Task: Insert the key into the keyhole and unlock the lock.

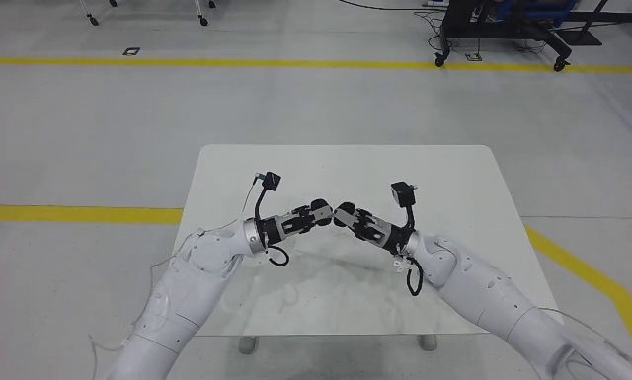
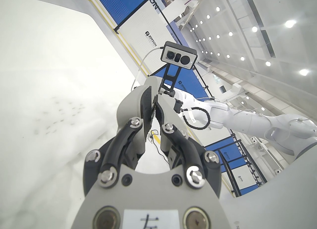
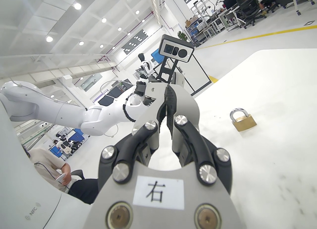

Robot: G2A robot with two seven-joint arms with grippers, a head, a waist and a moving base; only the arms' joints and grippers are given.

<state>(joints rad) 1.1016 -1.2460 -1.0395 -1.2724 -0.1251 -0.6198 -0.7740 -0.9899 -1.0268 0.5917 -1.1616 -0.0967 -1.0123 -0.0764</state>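
Observation:
A brass padlock (image 3: pixel 243 121) with a steel shackle lies on the white table (image 3: pixel 272 86), off to one side of my right gripper (image 3: pixel 168 89). That gripper is shut, with nothing visible between its pads. My left gripper (image 2: pixel 154 98) is also shut and shows nothing in its grip. In the top view the left gripper (image 1: pixel 323 207) and the right gripper (image 1: pixel 344 214) face each other tip to tip, almost touching, above the middle of the table (image 1: pixel 346 168). I see no key.
Faint scuff marks (image 2: pixel 62 116) dot the white tabletop. The table's rounded corner (image 2: pixel 91 18) lies beyond the left gripper. Grey floor with yellow lines (image 1: pixel 296 62) surrounds the table, and wheeled frames (image 1: pixel 504 30) stand far behind it.

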